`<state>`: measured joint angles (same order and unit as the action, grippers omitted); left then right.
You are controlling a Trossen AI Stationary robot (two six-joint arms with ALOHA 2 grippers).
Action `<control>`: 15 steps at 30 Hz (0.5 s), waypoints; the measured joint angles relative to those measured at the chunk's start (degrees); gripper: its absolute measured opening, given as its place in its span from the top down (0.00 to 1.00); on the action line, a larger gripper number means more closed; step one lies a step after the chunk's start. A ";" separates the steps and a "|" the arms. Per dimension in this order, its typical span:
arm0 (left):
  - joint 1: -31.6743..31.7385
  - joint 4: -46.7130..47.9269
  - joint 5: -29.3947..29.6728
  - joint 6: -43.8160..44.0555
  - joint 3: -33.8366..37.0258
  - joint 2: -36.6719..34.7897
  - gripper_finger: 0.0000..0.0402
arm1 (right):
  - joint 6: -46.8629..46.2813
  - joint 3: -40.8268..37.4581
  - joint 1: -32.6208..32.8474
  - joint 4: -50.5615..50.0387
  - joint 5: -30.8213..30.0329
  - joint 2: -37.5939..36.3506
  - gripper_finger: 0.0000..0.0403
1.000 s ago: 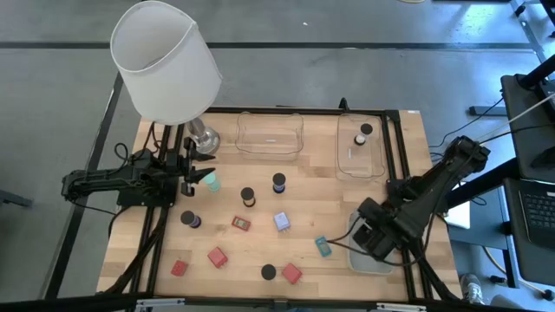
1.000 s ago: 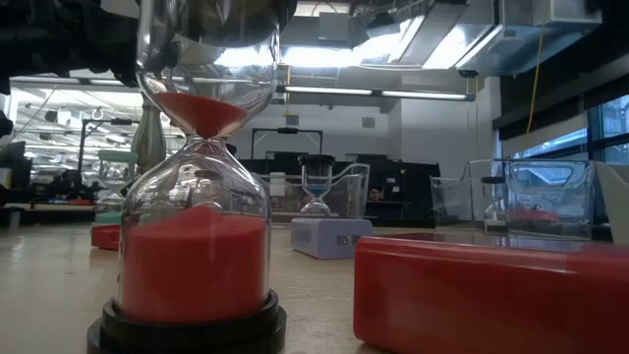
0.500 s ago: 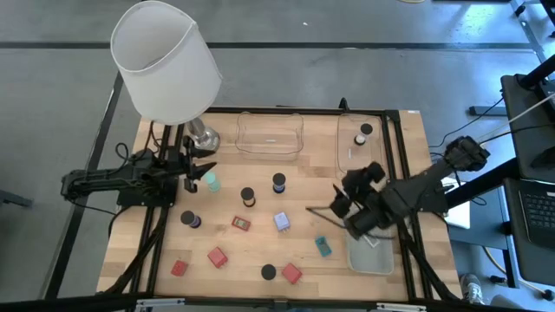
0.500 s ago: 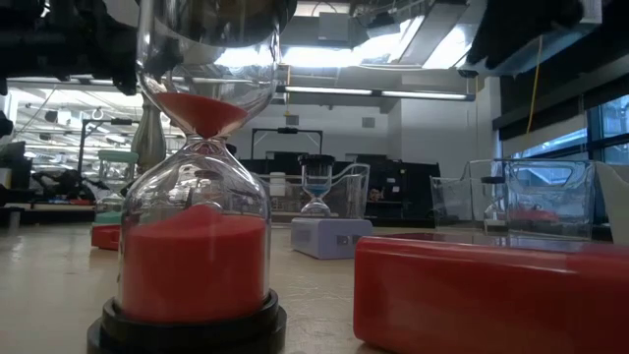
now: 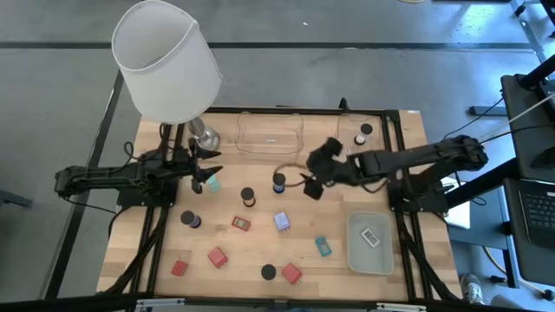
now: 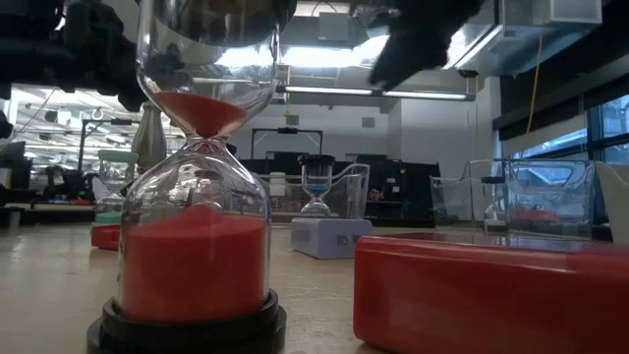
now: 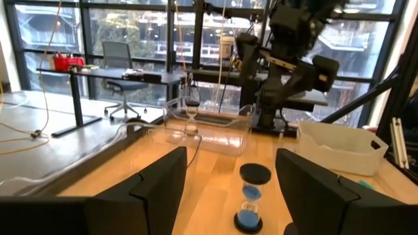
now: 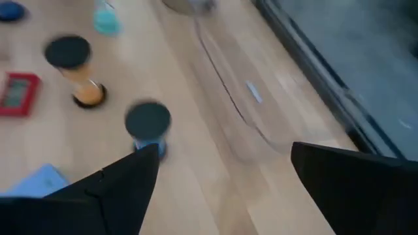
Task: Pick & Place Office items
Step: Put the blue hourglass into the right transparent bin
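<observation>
Red sand [image 6: 194,261] only at table level

A big white-shaded lamp [image 5: 165,61] stands at the wooden counter's [image 5: 260,186] far left corner. Two clear trays [image 5: 270,133] [image 5: 354,156] sit along the far edge, and a pale, possibly greenish, tray [image 5: 354,253] sits near right.

Black-capped hourglasses [image 5: 278,183]: five visible, one inside a clear tray [image 5: 270,144]. Trays: three. Red blocks [image 5: 217,257]: three. Lamp [image 5: 165,61]: one.
</observation>
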<state>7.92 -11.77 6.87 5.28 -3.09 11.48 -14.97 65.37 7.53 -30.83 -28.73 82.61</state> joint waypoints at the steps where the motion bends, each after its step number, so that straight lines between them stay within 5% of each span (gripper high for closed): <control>1: 0.00 0.02 -0.02 0.00 0.00 0.30 0.42 | 2.00 -1.15 -1.49 2.85 2.99 0.00 0.13; 7: 0.00 0.01 -0.04 0.00 0.00 1.81 0.42 | 8.16 -8.96 -8.51 20.83 18.06 0.04 0.13; 15: 0.00 -0.06 -0.04 0.00 0.00 2.59 0.42 | 14.31 -20.14 -11.23 46.56 26.66 4.19 0.13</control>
<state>7.92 -11.82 6.83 5.28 -3.09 14.07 -0.66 45.23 -3.70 15.74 -2.07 86.80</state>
